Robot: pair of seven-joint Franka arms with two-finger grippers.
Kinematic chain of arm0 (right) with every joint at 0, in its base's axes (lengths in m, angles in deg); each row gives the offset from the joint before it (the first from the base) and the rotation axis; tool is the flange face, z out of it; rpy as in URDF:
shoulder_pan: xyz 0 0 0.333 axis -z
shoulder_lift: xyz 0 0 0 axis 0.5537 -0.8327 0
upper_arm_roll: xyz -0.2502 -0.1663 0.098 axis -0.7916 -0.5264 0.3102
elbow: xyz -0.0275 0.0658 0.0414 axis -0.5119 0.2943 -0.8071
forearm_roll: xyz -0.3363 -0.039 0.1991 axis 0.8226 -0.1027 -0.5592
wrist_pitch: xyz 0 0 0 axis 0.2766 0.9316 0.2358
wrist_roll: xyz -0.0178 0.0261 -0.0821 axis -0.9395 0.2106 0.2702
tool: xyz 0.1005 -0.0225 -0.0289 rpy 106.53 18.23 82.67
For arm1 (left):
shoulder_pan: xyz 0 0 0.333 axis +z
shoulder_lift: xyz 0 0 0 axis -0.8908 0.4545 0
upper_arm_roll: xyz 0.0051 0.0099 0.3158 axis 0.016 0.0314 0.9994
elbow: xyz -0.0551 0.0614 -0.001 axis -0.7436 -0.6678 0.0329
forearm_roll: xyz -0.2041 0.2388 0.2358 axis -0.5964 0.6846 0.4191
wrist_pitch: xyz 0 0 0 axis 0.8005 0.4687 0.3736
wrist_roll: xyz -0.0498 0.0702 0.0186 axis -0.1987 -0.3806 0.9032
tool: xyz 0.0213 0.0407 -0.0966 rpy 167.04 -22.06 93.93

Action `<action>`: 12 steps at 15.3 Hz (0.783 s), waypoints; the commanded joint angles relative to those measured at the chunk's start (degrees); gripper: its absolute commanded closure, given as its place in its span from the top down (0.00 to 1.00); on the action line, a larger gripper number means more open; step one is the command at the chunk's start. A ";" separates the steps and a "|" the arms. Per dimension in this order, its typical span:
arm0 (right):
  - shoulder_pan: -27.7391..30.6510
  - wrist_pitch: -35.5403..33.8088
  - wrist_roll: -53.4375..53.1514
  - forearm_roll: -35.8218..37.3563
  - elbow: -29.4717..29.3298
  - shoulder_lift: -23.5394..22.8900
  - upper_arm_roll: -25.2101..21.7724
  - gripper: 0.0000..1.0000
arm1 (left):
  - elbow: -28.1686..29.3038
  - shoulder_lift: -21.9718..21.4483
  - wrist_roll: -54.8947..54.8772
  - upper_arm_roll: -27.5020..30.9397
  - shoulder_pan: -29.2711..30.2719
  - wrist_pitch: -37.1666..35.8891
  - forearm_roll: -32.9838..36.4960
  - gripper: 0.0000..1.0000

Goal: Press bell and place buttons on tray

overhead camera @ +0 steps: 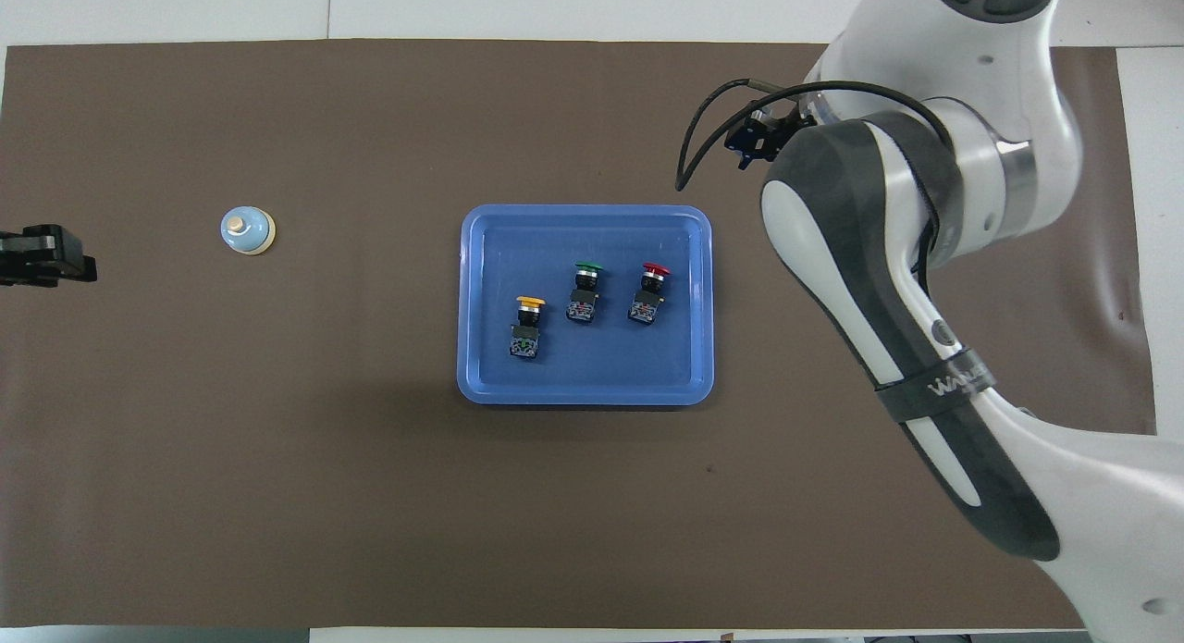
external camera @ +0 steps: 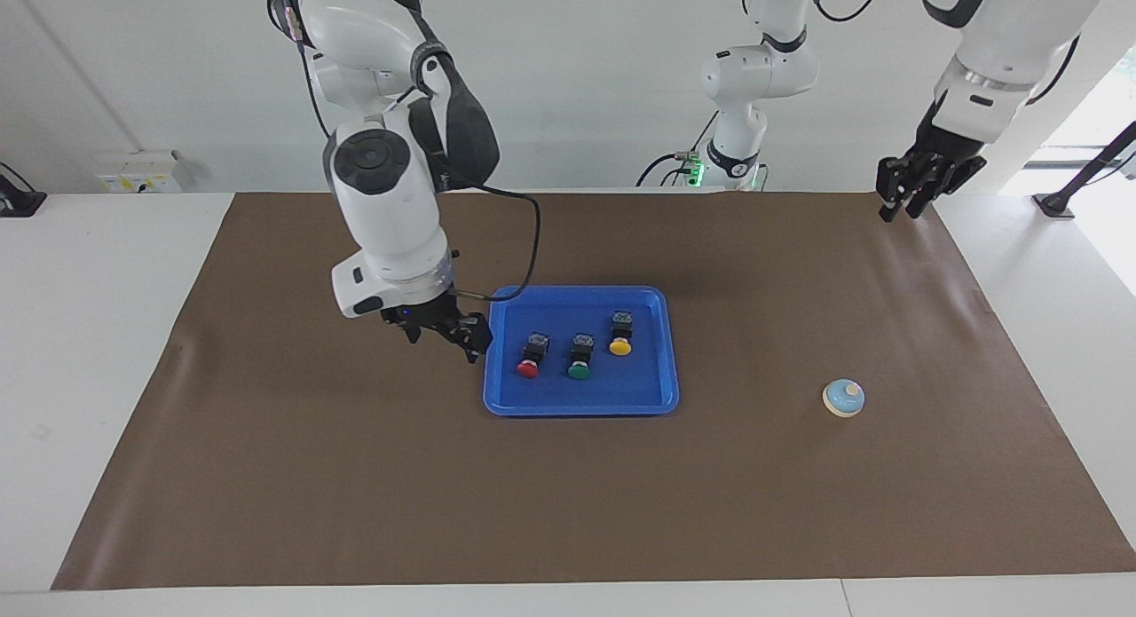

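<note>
**Here, all three buttons lay in the tray**

In the facing view, the blue tray [external camera: 581, 408] sat mid-table on the brown mat [external camera: 355, 493]. The red button [external camera: 529, 358], the green button [external camera: 579, 358] and the yellow button [external camera: 620, 335] lay inside it. The yellow one was nearest the robots and toward the left arm's end. The bell [external camera: 843, 398] stood alone on the mat, well apart from the tray, toward the left arm's end. The right end effector [external camera: 439, 331] hung over the mat just beside the tray, spread wide and empty. The left end effector [external camera: 919, 186] hung over the mat's edge. I cannot tell whether it was wide or narrow.

In the overhead view, the tray [overhead camera: 583, 398] held the yellow button [overhead camera: 527, 328], green button [overhead camera: 583, 296] and red button [overhead camera: 649, 293], none touching. The bell [overhead camera: 247, 230] stood on the mat not far from the left end effector [overhead camera: 37, 259]. The right end effector [overhead camera: 758, 139] was mostly hidden under its arm.
</note>
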 commanded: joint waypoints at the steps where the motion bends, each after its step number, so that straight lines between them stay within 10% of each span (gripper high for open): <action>1: 3.52 -2.66 7.48 -1.16 0.86 2.26 0.77 1.00 | -0.79 6.71 0.65 0.25 -0.77 6.38 1.15 0.00; 12: 16.01 -12.25 33.06 -0.72 2.70 10.51 0.68 1.00 | 1.32 23.00 -0.13 0.25 -0.33 25.47 4.23 0.00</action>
